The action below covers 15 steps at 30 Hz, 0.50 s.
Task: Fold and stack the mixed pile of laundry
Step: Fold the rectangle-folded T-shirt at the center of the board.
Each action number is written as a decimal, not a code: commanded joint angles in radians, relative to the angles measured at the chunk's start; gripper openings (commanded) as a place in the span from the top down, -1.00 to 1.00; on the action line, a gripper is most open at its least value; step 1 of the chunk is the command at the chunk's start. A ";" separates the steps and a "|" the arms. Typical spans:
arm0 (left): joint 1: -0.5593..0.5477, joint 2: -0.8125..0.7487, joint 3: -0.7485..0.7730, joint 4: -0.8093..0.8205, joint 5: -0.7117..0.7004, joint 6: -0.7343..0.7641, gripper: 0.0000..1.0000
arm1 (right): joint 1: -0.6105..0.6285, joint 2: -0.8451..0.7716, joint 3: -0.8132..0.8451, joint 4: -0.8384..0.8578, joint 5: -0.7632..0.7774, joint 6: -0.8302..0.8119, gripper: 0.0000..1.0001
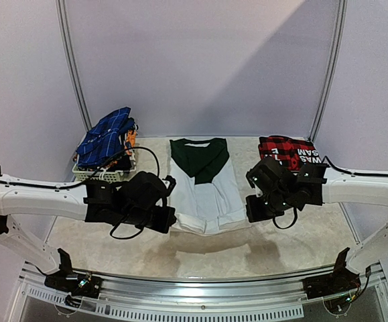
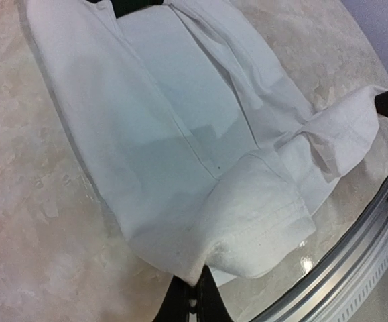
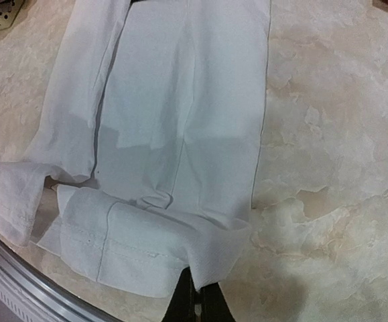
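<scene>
**Both grippers pinch the T-shirt's near hem**

A marbled beige table [image 1: 301, 248] stands before plain lilac walls [image 1: 200, 60]. The white T-shirt [image 1: 207, 188] lies flat in the middle of the table, its dark green upper part toward the far edge and its hem toward the near edge. The left gripper [image 2: 195, 292] is closed tight on the near-left corner of the hem, and the right gripper [image 3: 197, 288] is closed tight on the near-right corner. Between them the hem is raised off the table and turned back over the body of the shirt as a narrow, uneven band.

At the far left corner a white lattice basket [image 1: 106, 176] carries the blue checked cloth [image 1: 110, 137], heaped above its rim. The red-and-black plaid shirt [image 1: 287, 151], with white block lettering, lies folded at the far right of the table, well apart from the T-shirt.
</scene>
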 commanded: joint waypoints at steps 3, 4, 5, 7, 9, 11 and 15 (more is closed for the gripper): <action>0.051 0.028 0.061 -0.037 -0.039 0.053 1.00 | -0.037 0.048 0.076 -0.021 0.056 -0.051 1.00; 0.059 0.032 0.067 -0.037 -0.039 0.058 1.00 | -0.043 0.053 0.086 -0.019 0.058 -0.060 1.00; 0.068 0.037 0.074 -0.036 -0.038 0.062 1.00 | -0.051 0.060 0.097 -0.018 0.061 -0.068 1.00; 0.083 0.049 0.091 -0.037 -0.037 0.075 1.00 | -0.071 0.076 0.122 -0.019 0.065 -0.088 1.00; 0.100 0.064 0.108 -0.041 -0.036 0.086 1.00 | -0.093 0.092 0.143 -0.016 0.064 -0.100 1.00; 0.116 0.080 0.125 -0.042 -0.034 0.097 1.00 | -0.113 0.108 0.165 -0.015 0.062 -0.115 1.00; 0.154 0.111 0.161 -0.038 -0.030 0.120 1.00 | -0.152 0.141 0.219 -0.010 0.062 -0.145 1.00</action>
